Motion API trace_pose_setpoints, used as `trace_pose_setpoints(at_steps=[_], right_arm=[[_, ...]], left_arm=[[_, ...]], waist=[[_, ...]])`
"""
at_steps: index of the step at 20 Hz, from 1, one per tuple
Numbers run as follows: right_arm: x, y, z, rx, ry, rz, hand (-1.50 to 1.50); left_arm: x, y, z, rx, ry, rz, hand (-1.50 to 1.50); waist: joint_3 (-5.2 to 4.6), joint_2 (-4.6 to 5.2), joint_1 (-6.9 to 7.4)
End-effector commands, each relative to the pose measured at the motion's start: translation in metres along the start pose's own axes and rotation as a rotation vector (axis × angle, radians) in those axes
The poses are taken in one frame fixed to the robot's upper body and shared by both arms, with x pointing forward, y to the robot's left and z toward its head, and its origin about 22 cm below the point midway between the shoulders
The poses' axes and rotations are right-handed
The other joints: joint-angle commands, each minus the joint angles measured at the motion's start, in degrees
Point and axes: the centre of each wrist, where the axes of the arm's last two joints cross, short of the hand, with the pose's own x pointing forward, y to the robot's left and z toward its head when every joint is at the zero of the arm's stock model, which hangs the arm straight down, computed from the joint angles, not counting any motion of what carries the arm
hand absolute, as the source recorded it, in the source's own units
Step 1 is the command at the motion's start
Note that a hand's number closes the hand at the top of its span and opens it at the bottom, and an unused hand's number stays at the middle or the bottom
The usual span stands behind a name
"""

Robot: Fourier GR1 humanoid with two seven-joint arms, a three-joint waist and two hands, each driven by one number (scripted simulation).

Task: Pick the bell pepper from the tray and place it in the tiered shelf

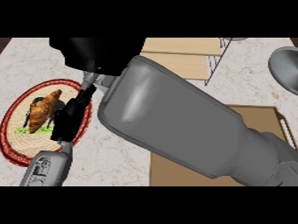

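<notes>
No bell pepper shows anywhere; the wooden tray (263,117) at the lower right is mostly covered by my right forearm, and its bare part holds nothing. The wooden tiered shelf (184,59) with its wire frame stands at the back centre. My right hand (93,53) is a dark mass at the top, just left of the shelf, and its fingers are hidden. My left hand (67,116) rests open at the left, fingers pointing up, over the edge of a plate.
A red-rimmed woven plate (12,144) at the left carries a croissant (45,111). A round metal pan (297,70) lies at the right edge. The marble counter ends at dark wood at the far left.
</notes>
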Motion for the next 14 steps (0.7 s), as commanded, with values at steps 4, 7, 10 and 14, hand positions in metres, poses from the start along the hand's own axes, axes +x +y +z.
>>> trace_pose_setpoints(at_steps=[4,7,10,14], right_arm=[[0.023,-0.007,-0.024,-0.107,0.260,0.064,1.50],[0.031,-0.018,-0.038,-0.125,0.249,0.070,1.50],[0.034,-0.016,-0.036,-0.123,0.261,0.082,1.50],[0.034,-0.010,-0.048,-0.157,0.185,0.184,1.50]], left_arm=[[-0.001,-0.014,0.007,-0.012,-0.006,0.013,0.00],[0.004,-0.012,0.008,0.000,-0.002,0.013,0.00],[-0.007,-0.014,0.006,0.007,-0.015,0.020,0.00],[0.001,0.005,0.009,0.013,0.010,0.012,0.00]], waist=[[0.05,0.44,-0.21],[0.11,0.48,-0.58],[0.04,0.69,-0.60],[0.12,0.63,-0.80]])
